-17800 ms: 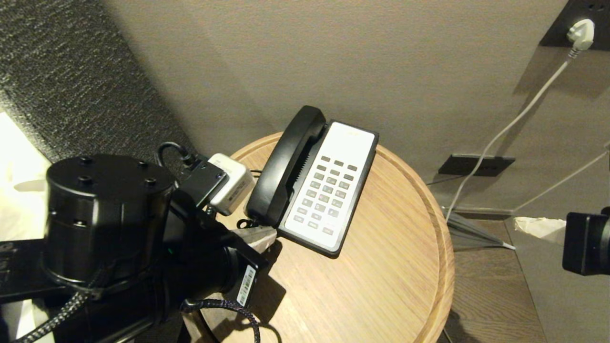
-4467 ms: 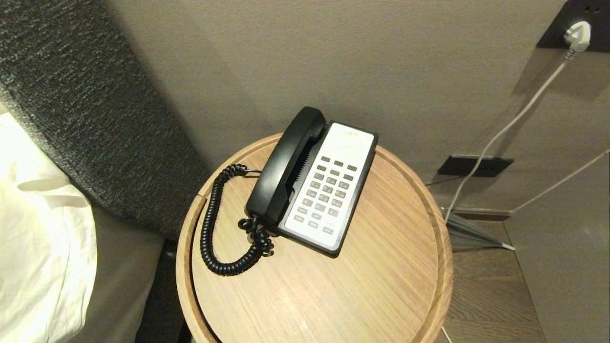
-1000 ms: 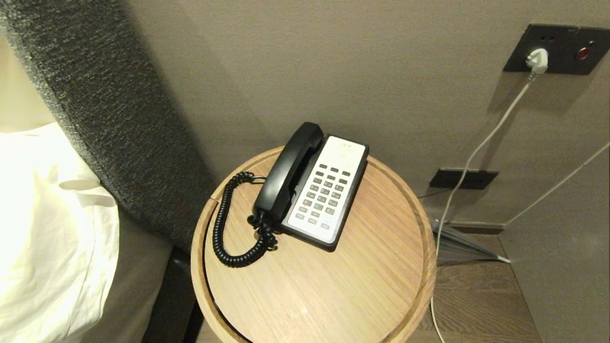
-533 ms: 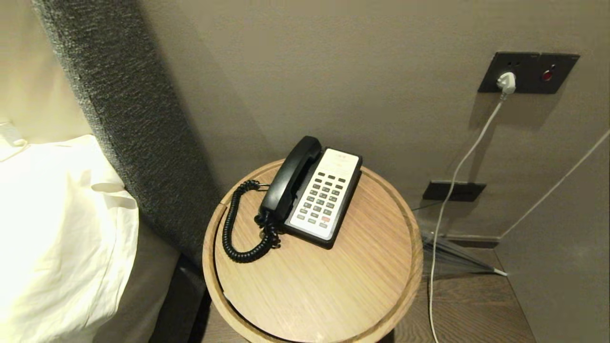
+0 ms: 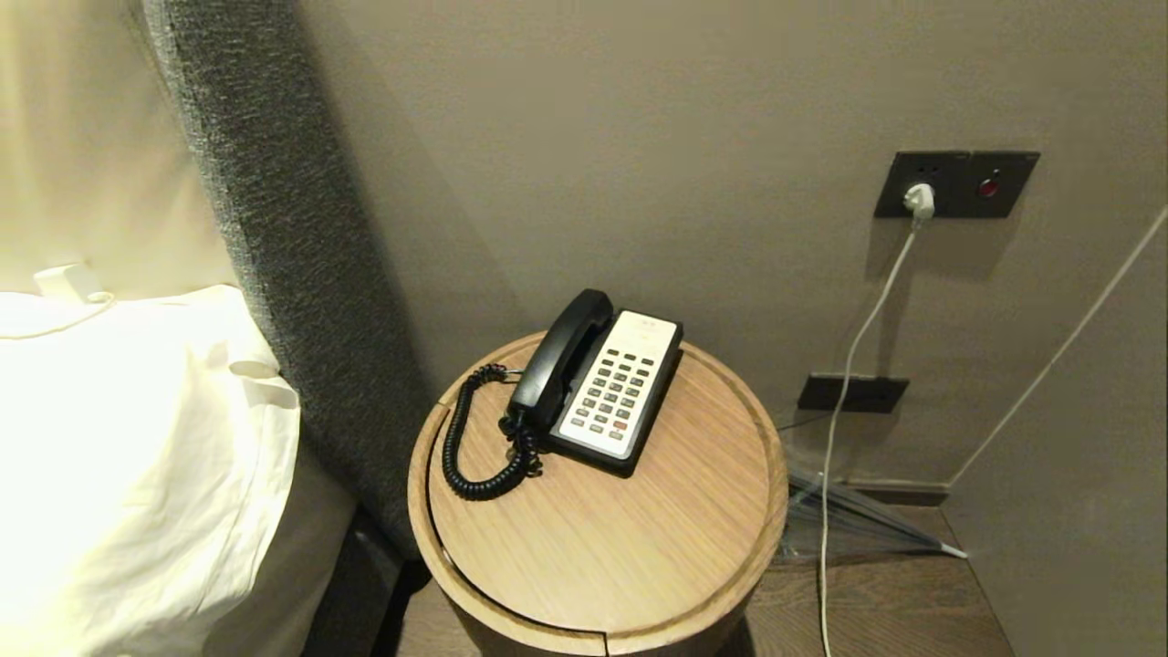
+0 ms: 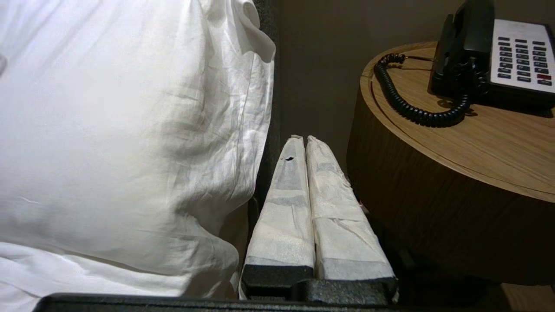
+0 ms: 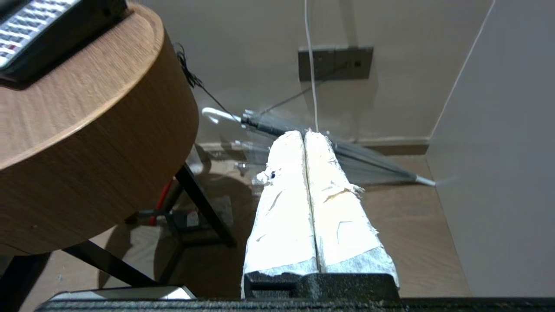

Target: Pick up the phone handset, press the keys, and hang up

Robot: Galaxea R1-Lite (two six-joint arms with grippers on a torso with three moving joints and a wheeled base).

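One phone on one round table, both grippers parked low with nothing in them.

At the left of the head view we see one white crumpled pillow (image 5: 128, 456), cut off by the frame edge, beside one grey textured headboard (image 5: 292, 274). In the centre stands one round light-wood side table (image 5: 639, 557), its lower edge cropped. On it the long black plastic phone handset (image 5: 558, 361) lies in the cradle of one black phone base with a white keypad face (image 5: 620, 388); one black coiled cord (image 5: 465, 447) loops at its left. At right, one white plug (image 5: 919, 199) sits in a dark wall socket plate (image 5: 958, 182). The key labels are unreadable. Neither arm shows there; the wrist views show the left gripper (image 6: 302, 139) and right gripper (image 7: 303, 133), white-wrapped fingers pressed together, empty.
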